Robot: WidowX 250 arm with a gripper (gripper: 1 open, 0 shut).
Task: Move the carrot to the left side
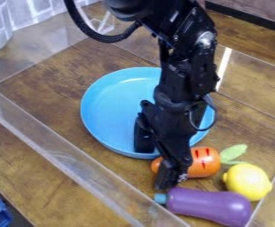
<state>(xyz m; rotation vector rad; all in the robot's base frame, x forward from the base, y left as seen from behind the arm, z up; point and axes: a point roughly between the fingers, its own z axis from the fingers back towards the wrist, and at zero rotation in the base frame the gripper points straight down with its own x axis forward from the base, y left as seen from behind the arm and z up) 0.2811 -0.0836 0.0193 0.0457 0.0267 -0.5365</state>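
The carrot (pixel 200 161) is a stubby orange toy with green leaves (pixel 232 153). It lies on the wooden table just off the front right rim of the blue plate (pixel 110 102). My black gripper (pixel 158 165) points straight down and is open, low at the table. One finger (pixel 145 140) stands at the plate's rim. The other finger (pixel 168 175) comes down in front of the carrot's narrow end and covers part of it. Whether the fingers touch the carrot I cannot tell.
A yellow lemon (pixel 249 182) sits right of the carrot, and a purple eggplant (pixel 208 205) lies in front of both. Clear plastic walls (pixel 57 155) enclose the wooden table (pixel 39 84) at the front left and right.
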